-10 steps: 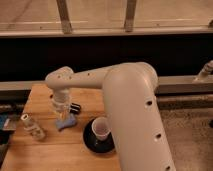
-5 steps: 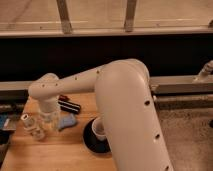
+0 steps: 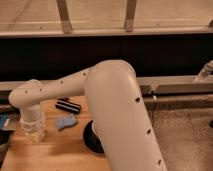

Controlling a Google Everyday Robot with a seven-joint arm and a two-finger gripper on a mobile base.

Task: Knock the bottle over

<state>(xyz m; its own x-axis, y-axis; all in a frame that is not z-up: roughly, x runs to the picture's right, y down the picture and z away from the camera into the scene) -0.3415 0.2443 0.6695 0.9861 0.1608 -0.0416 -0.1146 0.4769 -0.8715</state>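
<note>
My white arm [image 3: 107, 95] reaches from the right across the wooden table [image 3: 60, 155] to its left side. The gripper [image 3: 33, 131] hangs from the wrist, pointing down, low over the table near the left edge. It stands right where the small clear bottle stood, and the bottle cannot be made out clearly there. The pale shape under the wrist cannot be told apart as bottle or gripper. Whether the bottle is upright or down cannot be seen.
A black oblong object [image 3: 68, 106] lies at the back of the table. A blue crumpled thing [image 3: 66, 121] lies right of the gripper. A dark round dish [image 3: 91, 138] is partly hidden behind the arm. Another blue item [image 3: 4, 122] sits at the left edge.
The gripper has swung left from above the blue thing to the bottle's spot. The white cup in the dish is now hidden by the arm.
</note>
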